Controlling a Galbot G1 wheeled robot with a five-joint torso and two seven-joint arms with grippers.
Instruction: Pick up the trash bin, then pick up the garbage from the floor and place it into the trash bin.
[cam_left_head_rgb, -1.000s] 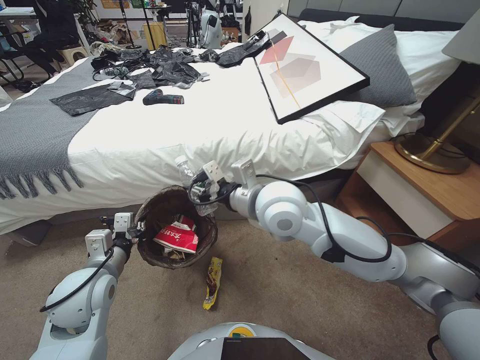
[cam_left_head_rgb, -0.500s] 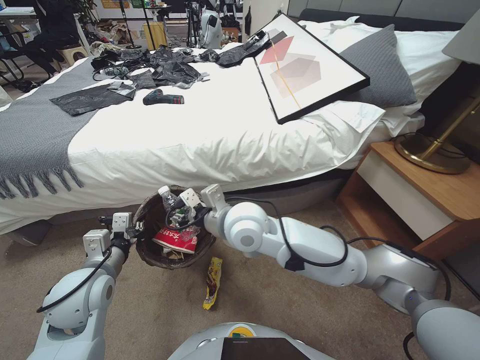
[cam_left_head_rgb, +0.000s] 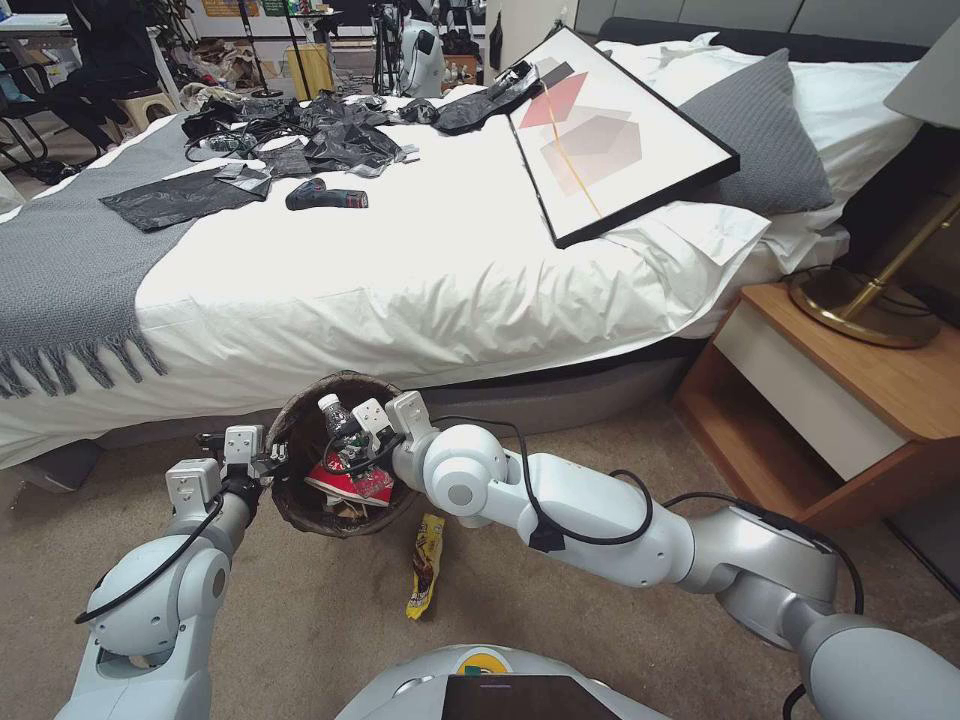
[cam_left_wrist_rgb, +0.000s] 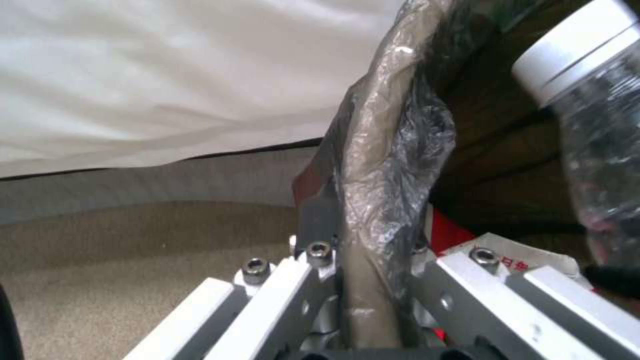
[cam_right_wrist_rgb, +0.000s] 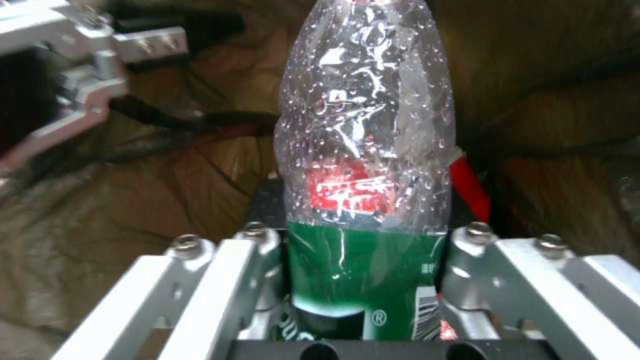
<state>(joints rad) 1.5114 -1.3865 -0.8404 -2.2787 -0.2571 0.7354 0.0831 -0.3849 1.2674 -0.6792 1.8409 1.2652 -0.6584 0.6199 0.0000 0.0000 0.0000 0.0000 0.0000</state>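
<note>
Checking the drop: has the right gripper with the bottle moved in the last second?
Yes. The right gripper, with the bottle between its fingers, came down and leftward from the bed edge into the trash bin.

Silver-white arms w/ round joints, black cables, screwed metal fingers (cam_right_wrist_rgb: 200, 280)

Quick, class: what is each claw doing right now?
Left claw: shut on the trash bin rim.
Right claw: opening around the plastic bottle, over the bin.

Bright even indoor light, soft shadows, blurry wrist views, wide-angle edge distortion
</note>
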